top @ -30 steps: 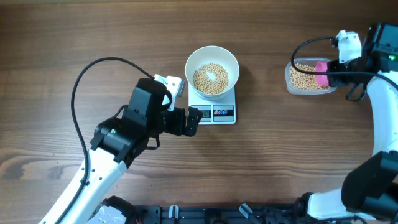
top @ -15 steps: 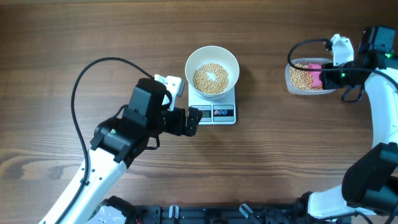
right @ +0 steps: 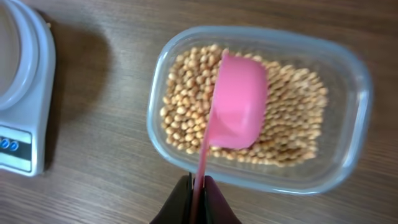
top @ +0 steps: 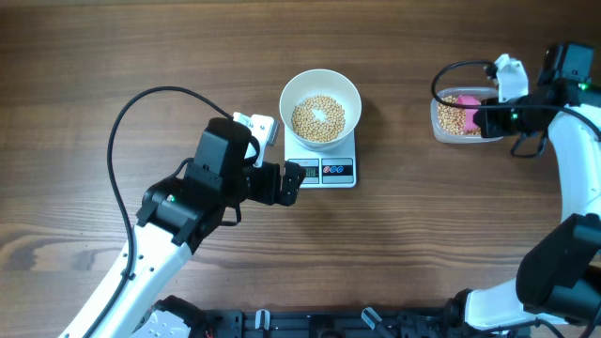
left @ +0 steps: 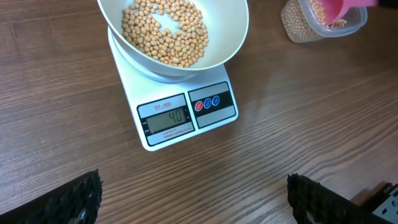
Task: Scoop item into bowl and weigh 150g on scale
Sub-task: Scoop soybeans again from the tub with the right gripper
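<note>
While the beans (right: 180,118) I am after lie heaped in the clear tub (right: 359,118) straight ahead of my right jaws, the pink scoop (right: 239,99) reaches out over them. Its thin handle runs directly away from those jaws, which are pressed together on its near end. Its cup sits over the middle of the heap, so the long axis crosses the tub the short way. My right arm is much the nearer one. The tub stands at the right of the surface (top: 423,244), well apart from the white bowl (left: 231,31). That bowl sits on the scale (left: 158,134) and holds a shallow layer of beans with a bare patch in the middle. The display is small from my left wrist, but the figure seems well short of the target, so I judge more scoops are owed. My left jaws are spread wide and empty, hovering just before the scale's front edge, touching nothing.
</note>
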`<state>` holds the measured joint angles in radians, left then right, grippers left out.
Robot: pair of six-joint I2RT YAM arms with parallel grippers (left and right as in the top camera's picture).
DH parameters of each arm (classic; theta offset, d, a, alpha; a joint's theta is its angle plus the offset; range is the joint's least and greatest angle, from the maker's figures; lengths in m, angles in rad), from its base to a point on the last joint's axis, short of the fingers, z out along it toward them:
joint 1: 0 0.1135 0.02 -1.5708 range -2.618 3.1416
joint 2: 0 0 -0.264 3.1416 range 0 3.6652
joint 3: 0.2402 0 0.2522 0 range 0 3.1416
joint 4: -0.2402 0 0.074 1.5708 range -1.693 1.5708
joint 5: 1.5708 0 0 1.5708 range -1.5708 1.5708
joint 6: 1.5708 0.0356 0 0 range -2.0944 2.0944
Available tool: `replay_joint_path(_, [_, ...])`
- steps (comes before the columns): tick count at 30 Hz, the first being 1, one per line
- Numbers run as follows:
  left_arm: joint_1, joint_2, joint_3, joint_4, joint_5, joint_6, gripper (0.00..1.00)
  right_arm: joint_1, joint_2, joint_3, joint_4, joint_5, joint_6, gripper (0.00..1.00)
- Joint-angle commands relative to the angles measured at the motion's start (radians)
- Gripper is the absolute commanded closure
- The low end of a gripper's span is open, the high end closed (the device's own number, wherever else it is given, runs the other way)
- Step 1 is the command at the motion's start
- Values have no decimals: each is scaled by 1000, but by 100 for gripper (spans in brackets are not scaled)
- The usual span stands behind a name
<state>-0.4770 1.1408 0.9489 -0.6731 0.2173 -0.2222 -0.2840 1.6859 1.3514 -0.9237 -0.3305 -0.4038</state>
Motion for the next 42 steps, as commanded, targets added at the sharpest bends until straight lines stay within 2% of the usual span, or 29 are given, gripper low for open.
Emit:
replay_joint_path(1, [-3, 5, 0, 3, -2, 5, 0, 6, 12, -37, -9, -95, 14, 96])
replay_joint_path(8, [-3, 5, 0, 3, -2, 5, 0, -6, 12, -37, -5, -158, 68, 96])
replay_joint_path(17, [-3, 5, 0, 3, -2, 5, 0, -99, 18, -37, -19, -361, 102, 96])
replay_joint_path(23, [-3, 5, 0, 3, -2, 5, 0, -156, 64, -37, -27, -375, 166, 96])
replay_joint_path(29, [-3, 5, 0, 3, -2, 5, 0, -201, 117, -37, -34, -430, 172, 96])
replay_joint_path(42, [-3, 5, 0, 3, -2, 5, 0, -320, 124, -37, -35, -563, 214, 96])
